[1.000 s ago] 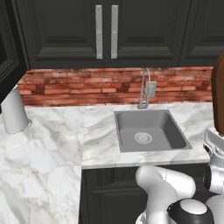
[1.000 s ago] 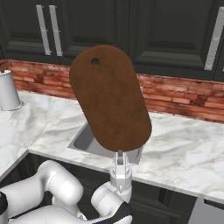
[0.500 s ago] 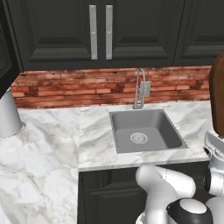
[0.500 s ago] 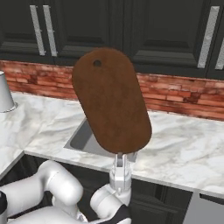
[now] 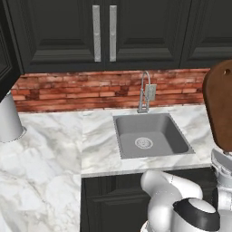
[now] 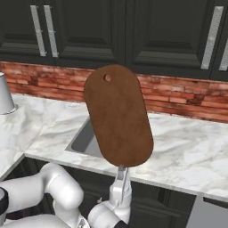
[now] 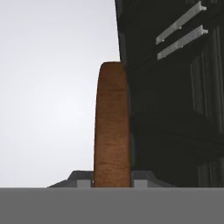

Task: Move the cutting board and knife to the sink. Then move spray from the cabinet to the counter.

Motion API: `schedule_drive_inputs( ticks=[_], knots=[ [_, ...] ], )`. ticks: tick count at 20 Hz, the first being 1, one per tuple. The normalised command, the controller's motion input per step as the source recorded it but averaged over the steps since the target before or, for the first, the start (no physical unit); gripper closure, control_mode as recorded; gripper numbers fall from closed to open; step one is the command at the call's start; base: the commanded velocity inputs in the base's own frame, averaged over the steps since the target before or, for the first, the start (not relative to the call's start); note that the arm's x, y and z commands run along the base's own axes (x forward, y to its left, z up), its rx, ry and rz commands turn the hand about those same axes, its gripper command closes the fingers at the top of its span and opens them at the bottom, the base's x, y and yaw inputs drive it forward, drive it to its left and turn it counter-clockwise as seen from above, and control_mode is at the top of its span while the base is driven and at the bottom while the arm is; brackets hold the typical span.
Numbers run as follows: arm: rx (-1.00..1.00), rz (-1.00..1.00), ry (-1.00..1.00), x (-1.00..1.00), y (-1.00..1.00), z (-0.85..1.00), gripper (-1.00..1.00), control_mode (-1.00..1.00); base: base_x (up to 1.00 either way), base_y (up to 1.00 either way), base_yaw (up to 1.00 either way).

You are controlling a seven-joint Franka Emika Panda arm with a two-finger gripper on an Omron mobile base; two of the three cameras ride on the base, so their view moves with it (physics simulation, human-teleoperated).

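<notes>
Gripper (image 6: 123, 171) is closed on the cutting board (image 6: 118, 116), pinching its bottom edge from below. I read that grip as chosen so the board stands on end, above the hand, clear of the counter (image 6: 187, 142) during the carry. Downside: all the weight sits above the pinch, so any jerk could lever it out of the jaws.

Board leans slightly left in the right base view, round end with the hanging hole at the top. In the hand view I see it edge-on (image 7: 112, 127), rising straight up between the fingers, so it looks centred in the grip, not skewed.

Beyond the board is the sink (image 5: 150, 134), a grey basin set into the marble counter, drain in the middle. From the right side the board covers most of the basin; only the near left corner shows. The board hangs in front of and above it, not yet in. Next move as I judge it: reach forward, tip the board down, lower it into the basin. The board looks long against the basin, so I expect it to rest tilted on the rim rather than flat.

Faucet (image 5: 145, 93) stands at the back edge of the sink against the brick, something to miss on the way in.

Furthest back, dark upper cabinets (image 5: 102, 31), doors closed.
</notes>
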Motion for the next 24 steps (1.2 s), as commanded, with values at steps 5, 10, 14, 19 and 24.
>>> schedule_drive_inputs(
  ticks=[5, 10, 14, 19, 24],
  knots=[
    [0.00, -0.10, 0.07, 0.00, 0.00, -0.21, 1.00, -1.00, 0.00, 0.00, 0.00],
    [0.00, -0.08, 0.08, 0.00, 0.00, -0.17, 1.00, -1.00, 0.00, 0.00, 0.00],
    [0.00, -0.03, 0.16, 0.02, 0.00, -0.09, 1.00, -1.00, 0.00, 0.00, 0.00],
    [0.00, 0.00, 0.13, 0.05, 0.00, 0.00, 1.00, -1.00, 0.00, 0.00, 0.00],
    [0.02, 0.00, 0.13, 0.01, -0.05, 0.00, 1.00, -1.00, 0.00, 0.00, 0.00]
  ],
)
